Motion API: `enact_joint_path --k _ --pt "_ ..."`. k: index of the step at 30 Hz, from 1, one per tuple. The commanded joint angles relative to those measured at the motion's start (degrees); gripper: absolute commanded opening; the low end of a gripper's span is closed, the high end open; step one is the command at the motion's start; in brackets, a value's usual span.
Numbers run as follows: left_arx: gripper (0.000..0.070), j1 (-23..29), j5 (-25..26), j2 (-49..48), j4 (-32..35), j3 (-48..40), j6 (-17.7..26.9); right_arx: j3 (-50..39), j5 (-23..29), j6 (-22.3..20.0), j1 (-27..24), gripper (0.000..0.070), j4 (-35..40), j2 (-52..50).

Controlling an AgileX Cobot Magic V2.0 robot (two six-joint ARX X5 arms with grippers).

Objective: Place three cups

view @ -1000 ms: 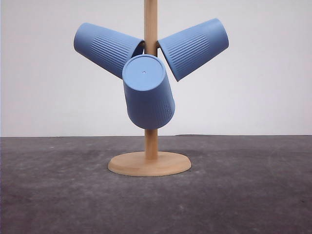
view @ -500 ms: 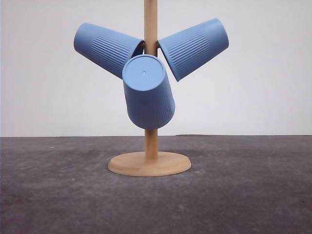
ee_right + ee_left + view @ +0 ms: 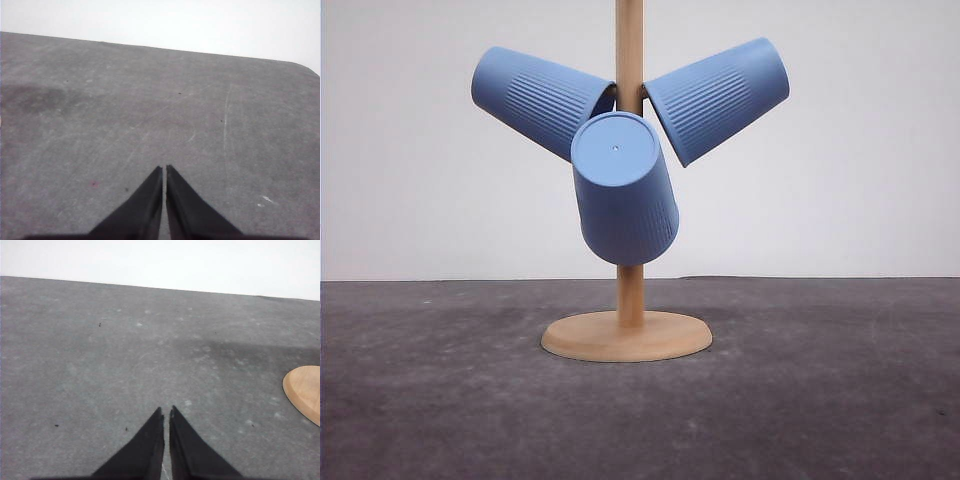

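Three light-blue ribbed cups hang mouth-inward on a wooden stand [image 3: 630, 300] in the front view. One cup [image 3: 542, 98] points up to the left, another cup [image 3: 718, 98] points up to the right, and the third cup [image 3: 623, 190] tilts toward me with its flat base showing. My left gripper [image 3: 166, 412] is shut and empty over bare grey table, with the edge of the stand's round base [image 3: 304, 390] off to one side. My right gripper [image 3: 164, 170] is also shut with nothing in it, above bare table.
The stand's round wooden base [image 3: 626, 336] rests on a dark grey table [image 3: 820, 400] in front of a white wall. The table's far edge and a rounded corner [image 3: 307, 67] show in the right wrist view.
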Motion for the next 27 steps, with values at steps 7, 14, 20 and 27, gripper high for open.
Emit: enact_joint_path --k 7,14,20,27 --pt "0.0 -0.1 0.0 0.0 -0.3 -0.7 0.8 -0.2 0.2 -0.2 -0.1 0.001 0.7 0.0" --pt "0.0 -0.1 0.0 0.0 -0.3 -0.7 0.8 -0.2 0.2 -0.2 -0.1 0.001 0.7 0.0" --pt "0.0 -0.1 0.0 0.0 -0.3 -0.7 0.8 -0.2 0.2 -0.2 -0.1 0.001 0.7 0.0" --pt "0.0 -0.1 0.0 0.0 -0.3 -0.7 0.8 -0.2 0.2 -0.2 -0.1 0.001 0.7 0.0"
